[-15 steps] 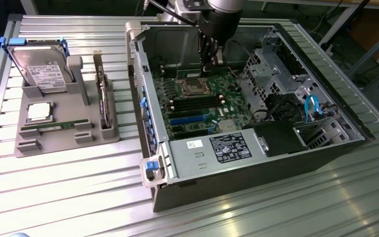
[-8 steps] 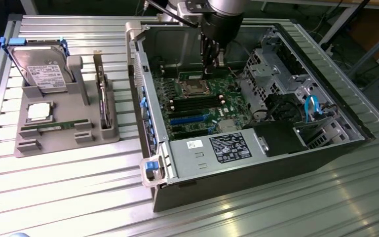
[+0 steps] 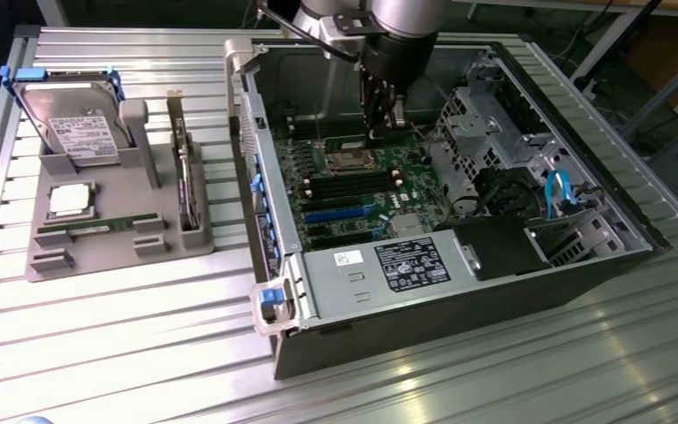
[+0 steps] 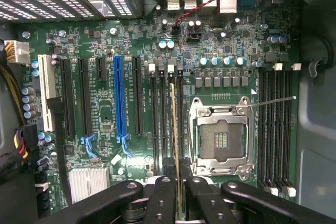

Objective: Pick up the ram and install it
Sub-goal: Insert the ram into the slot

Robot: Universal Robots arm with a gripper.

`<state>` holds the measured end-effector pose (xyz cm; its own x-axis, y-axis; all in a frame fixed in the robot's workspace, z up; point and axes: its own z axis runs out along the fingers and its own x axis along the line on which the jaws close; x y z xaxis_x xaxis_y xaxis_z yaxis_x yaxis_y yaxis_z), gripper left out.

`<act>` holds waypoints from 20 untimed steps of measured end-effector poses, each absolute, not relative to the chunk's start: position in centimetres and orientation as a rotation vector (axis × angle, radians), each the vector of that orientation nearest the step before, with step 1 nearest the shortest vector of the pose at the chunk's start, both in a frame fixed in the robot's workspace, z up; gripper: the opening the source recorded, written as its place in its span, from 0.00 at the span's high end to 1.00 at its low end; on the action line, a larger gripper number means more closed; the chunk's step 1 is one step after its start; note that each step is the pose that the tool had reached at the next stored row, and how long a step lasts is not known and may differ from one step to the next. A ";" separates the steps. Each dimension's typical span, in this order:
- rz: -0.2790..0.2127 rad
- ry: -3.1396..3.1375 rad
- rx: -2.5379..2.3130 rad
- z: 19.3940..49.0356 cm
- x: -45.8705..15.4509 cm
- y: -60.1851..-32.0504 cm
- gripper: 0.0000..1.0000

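My gripper (image 4: pixel 180 182) is shut on the ram (image 4: pixel 175 129), which appears edge-on as a thin yellowish strip between the black fingers (image 4: pixel 164 192). The stick hangs upright over the black memory slots (image 4: pixel 160 119) just beside the empty processor socket (image 4: pixel 220 140) on the green motherboard (image 4: pixel 105 108). In the exterior view the gripper (image 3: pixel 383 131) reaches down into the open computer case (image 3: pixel 251 132), its tip just above the motherboard (image 3: pixel 369 199) near the socket (image 3: pixel 348 161). Whether the ram's lower edge touches a slot cannot be told.
A second bank of memory slots (image 4: pixel 275 124) lies on the socket's other side. The power supply (image 3: pixel 404 265), drive cage (image 3: pixel 493 124) and blue cable (image 3: pixel 557 190) crowd the case. To the exterior view's left, a grey tray (image 3: pixel 50 261) holds a hard drive (image 3: pixel 74 124), a processor chip (image 3: pixel 68 199) and a green stick (image 3: pixel 80 228).
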<state>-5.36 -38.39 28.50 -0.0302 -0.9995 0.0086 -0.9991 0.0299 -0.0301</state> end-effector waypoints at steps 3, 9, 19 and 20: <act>-0.048 2.245 -2.179 28.1 -5.5 -38.4 0.86; -0.052 2.246 -2.179 27.0 -5.7 -38.6 0.86; -0.083 2.258 -2.135 24.7 -5.7 -38.6 0.86; -0.083 2.258 -2.135 24.7 -5.7 -38.6 0.86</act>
